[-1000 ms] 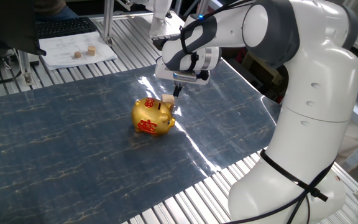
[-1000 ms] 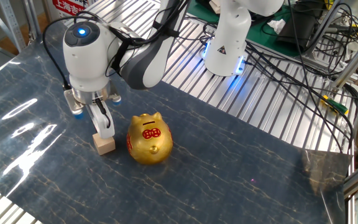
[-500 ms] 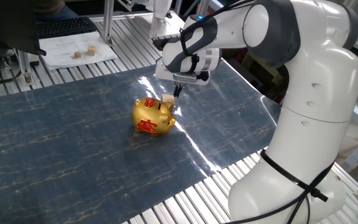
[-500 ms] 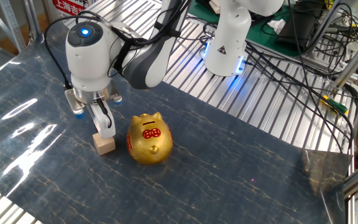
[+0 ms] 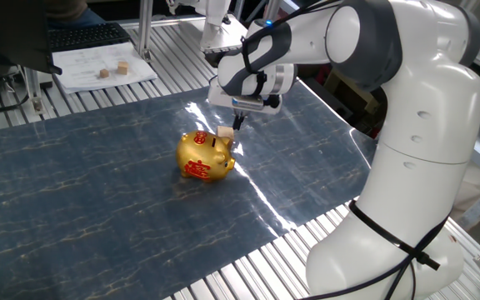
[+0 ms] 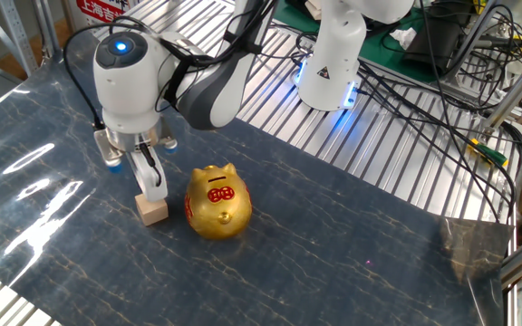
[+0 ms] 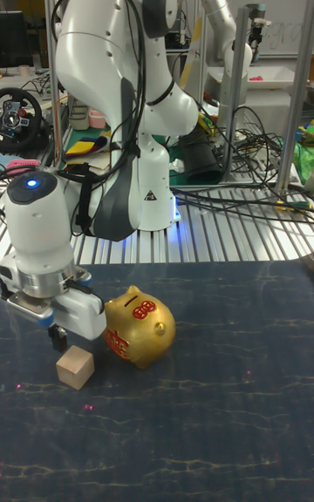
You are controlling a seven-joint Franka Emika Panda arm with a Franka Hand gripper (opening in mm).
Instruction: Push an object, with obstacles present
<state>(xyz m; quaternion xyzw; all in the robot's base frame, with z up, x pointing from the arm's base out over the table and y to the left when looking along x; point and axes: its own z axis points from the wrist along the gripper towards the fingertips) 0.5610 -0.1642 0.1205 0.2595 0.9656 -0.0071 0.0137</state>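
Beside gold piggy bank (image 6: pixel 217 201), small plain light-tan wooden cube (image 6: pixel 152 211), sharp-edged, unmarked

Both side views are bright and sharp, with white glare streaks on the glossy dark surface (image 5: pixel 98 192). The tall view is dimmer and grainier.

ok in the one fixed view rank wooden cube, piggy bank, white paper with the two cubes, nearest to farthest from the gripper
1. wooden cube, just under the gripper fingers.
2. gold piggy bank, beside the cube, on the mat.
3. white paper, far back corner.
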